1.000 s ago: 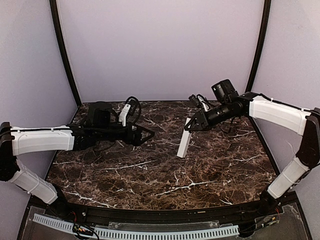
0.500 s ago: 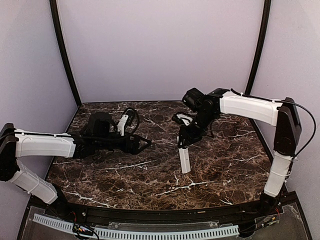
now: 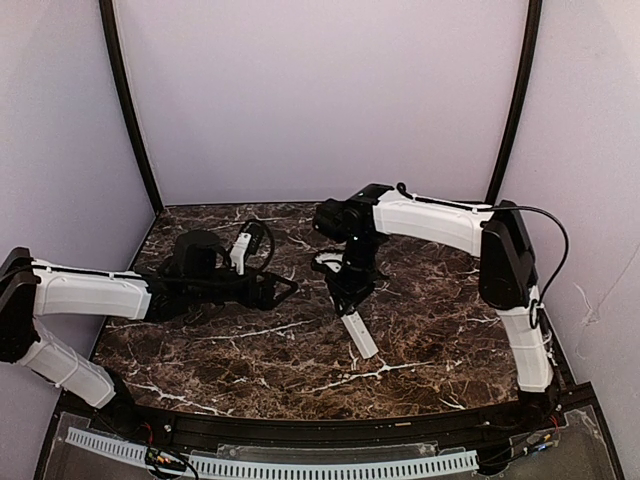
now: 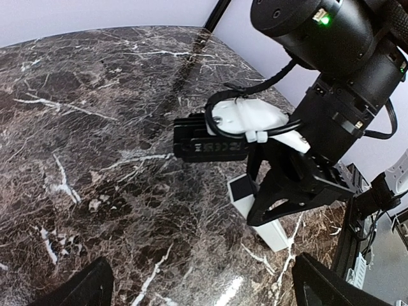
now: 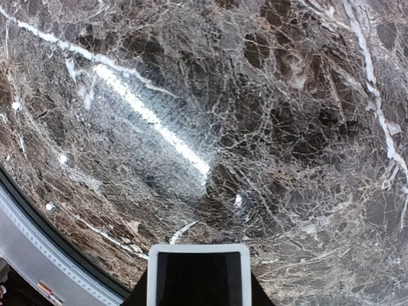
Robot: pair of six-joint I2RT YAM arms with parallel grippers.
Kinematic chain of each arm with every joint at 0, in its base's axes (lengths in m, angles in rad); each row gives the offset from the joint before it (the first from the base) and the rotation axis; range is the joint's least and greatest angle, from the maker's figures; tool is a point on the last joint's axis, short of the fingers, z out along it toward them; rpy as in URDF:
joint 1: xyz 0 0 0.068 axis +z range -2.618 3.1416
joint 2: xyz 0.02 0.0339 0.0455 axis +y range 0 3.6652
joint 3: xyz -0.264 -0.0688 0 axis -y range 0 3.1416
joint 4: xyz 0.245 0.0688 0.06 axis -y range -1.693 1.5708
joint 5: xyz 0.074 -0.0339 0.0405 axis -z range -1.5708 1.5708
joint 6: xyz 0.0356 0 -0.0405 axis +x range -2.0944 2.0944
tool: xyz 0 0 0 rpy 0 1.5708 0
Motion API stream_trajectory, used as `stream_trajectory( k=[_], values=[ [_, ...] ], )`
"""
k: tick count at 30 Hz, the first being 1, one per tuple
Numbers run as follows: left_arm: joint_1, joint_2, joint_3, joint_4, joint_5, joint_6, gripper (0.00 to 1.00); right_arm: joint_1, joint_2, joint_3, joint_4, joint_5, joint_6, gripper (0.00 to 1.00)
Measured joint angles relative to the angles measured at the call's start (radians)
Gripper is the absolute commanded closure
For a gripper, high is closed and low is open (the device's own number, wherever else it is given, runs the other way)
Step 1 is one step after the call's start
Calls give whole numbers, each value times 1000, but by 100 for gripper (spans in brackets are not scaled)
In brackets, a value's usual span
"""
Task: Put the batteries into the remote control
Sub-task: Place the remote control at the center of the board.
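The remote control (image 3: 362, 338) is being held by the right hand (image 3: 349, 303), which is being kept clenched on the bar's upper end near the middle of the marble surface (image 3: 440, 330). The bar is being carried tilted, its gripped end raised and its free white end being pointed down and toward the near edge. Whether that lower end is being rested on the surface or kept just above it cannot be told. In the right wrist view the dark section (image 5: 199, 277) of the remote control is being shown at the bottom edge, framed in white and being pinched between two black fingers (image 5: 139, 294), with veined stone spread beyond it. The right arm (image 3: 430, 220) is being stretched from the right side across to the centre, its wrist being bent downward over the bar. The left hand (image 3: 283, 290) is being held low over the surface just to the left of the right hand, apart from it and being pointed toward it. In the left wrist view its own fingertips are being kept spread wide at the two lower corners, released, with nothing being gripped between them. Ahead of them the right hand and the white bar are being seen, a small dark square being visible on the bar just beside the black grip.
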Motion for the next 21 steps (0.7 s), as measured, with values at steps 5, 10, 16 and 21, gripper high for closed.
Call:
stream_trajectory(
  k=[5, 10, 16, 21],
  values=[
    [26, 0, -44, 8, -17, -16, 1, 2, 63, 69, -41, -4, -1, 96],
    [44, 0, -64, 25, -25, -25, 1, 2, 145, 154, -71, -10, 9, 95],
    [50, 0, -66, 41, -29, -25, 1, 2, 216, 225, -98, -11, 32, 90],
    [55, 0, -67, 47, -33, -24, 1, 2, 247, 247, -101, -11, 45, 80]
  ],
)
